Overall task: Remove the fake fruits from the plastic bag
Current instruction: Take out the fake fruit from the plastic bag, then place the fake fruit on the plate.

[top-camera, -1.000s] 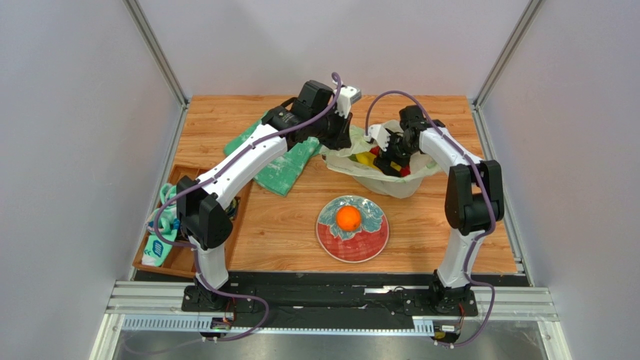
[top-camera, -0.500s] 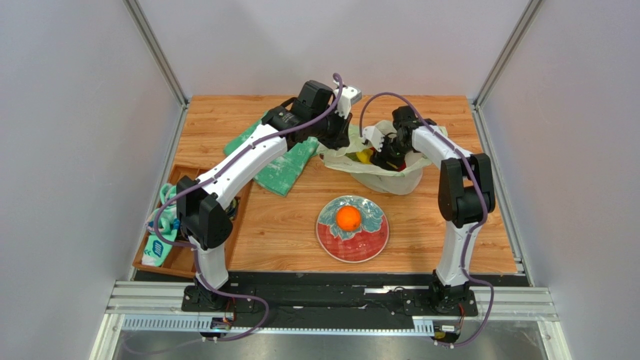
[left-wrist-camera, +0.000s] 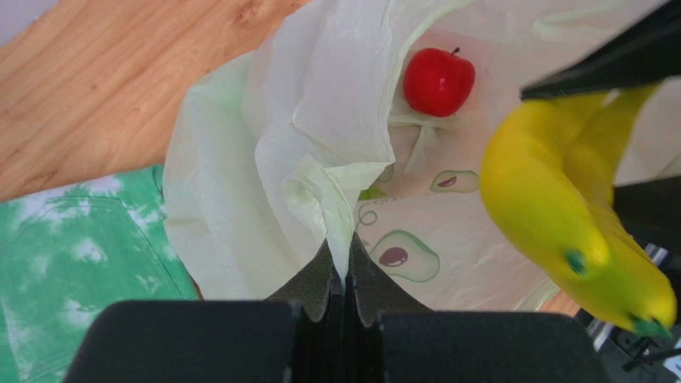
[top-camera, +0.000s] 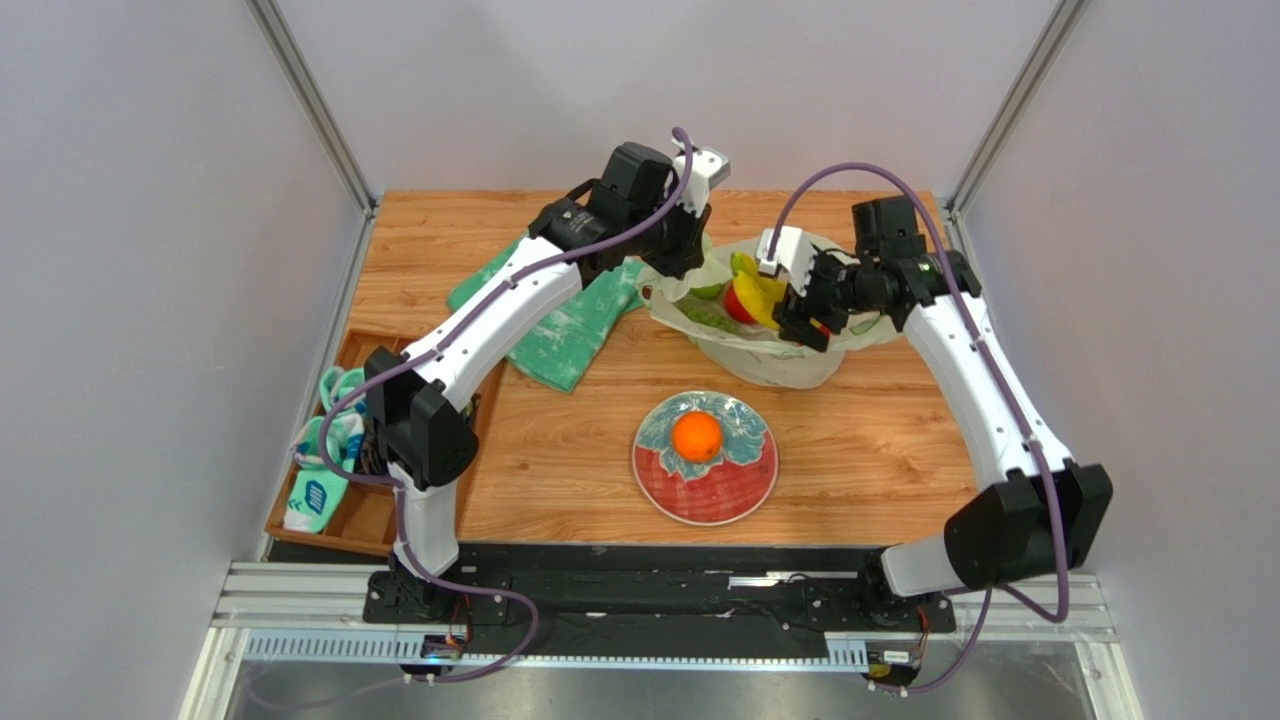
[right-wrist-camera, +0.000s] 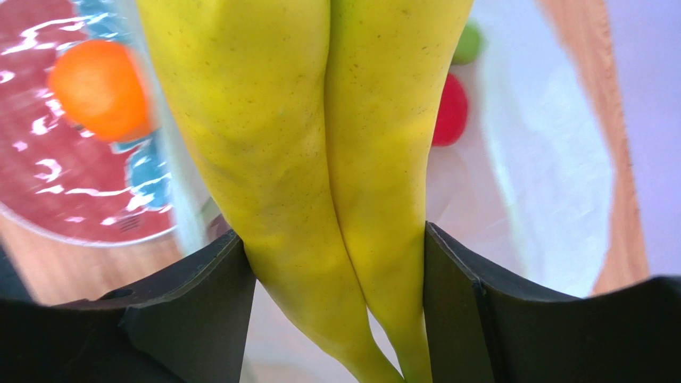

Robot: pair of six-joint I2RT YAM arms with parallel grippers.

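Observation:
The pale plastic bag [top-camera: 774,348] lies at the back middle of the table. My left gripper [left-wrist-camera: 342,275] is shut on a pinch of the bag's rim [left-wrist-camera: 336,199] and holds it up. My right gripper [right-wrist-camera: 336,263] is shut on the yellow banana bunch [right-wrist-camera: 320,144], lifted above the bag's mouth; the bunch also shows in the top view [top-camera: 754,293] and the left wrist view [left-wrist-camera: 559,215]. A red fruit [left-wrist-camera: 438,81] lies inside the bag, and beside it a green fruit [right-wrist-camera: 470,41]. The orange [top-camera: 696,437] sits on the red plate [top-camera: 744,488].
A green-and-white cloth [top-camera: 564,338] lies left of the bag under my left arm. A wooden tray [top-camera: 368,518] with teal items stands at the table's left edge. Metal frame posts rise at the back corners.
My right gripper has risen out of the bag with the banana bunch. My left gripper has kept its hold on the bag rim.

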